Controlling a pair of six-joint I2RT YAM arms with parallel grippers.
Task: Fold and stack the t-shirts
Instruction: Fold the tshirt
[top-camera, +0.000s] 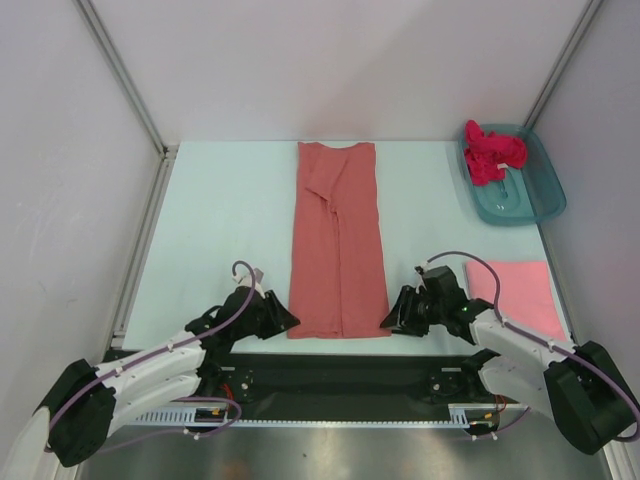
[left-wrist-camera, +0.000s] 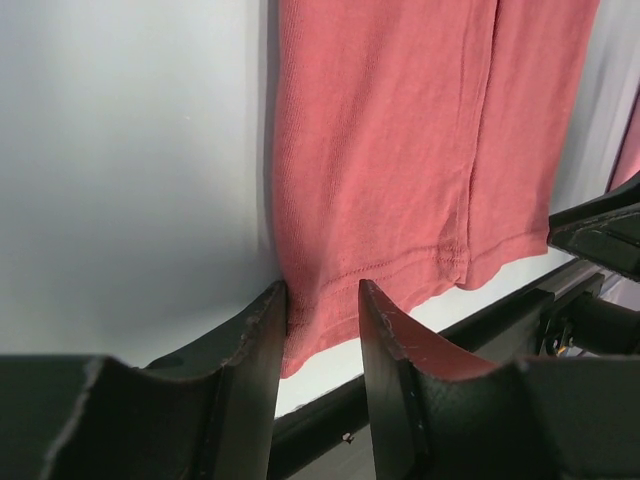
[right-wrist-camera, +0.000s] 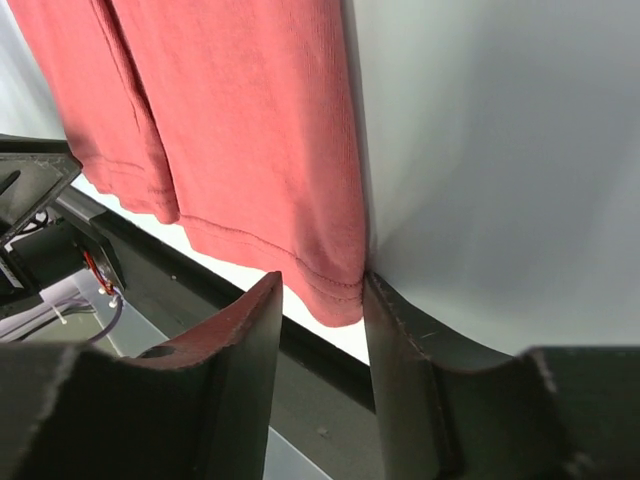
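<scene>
The salmon-coral t-shirt (top-camera: 338, 240) lies flat in the middle of the table (top-camera: 230, 220), folded into a long narrow strip that runs from the far edge toward the arms. Both arms are low at its near hem, one at each corner.

The left gripper (top-camera: 283, 318) sits at the near left corner. In the left wrist view its jaws stand part-way open with the stitched hem lying flat between them; one finger (left-wrist-camera: 250, 350) is right against the cloth's side edge. The right gripper (top-camera: 392, 318) mirrors it at the near right corner, also part-way open, and the rounded corner of the hem sits in the gap. Neither looks clamped on the fabric yet, though the fingertips themselves are hidden, so this is not certain.

To the right, the lighter pink t-shirt (top-camera: 512, 290) lies folded flat on the table (beside the right arm). The magenta t-shirt (top-camera: 492, 155) is bunched in the teal tub (top-camera: 535, 205) at the far right corner.
</scene>
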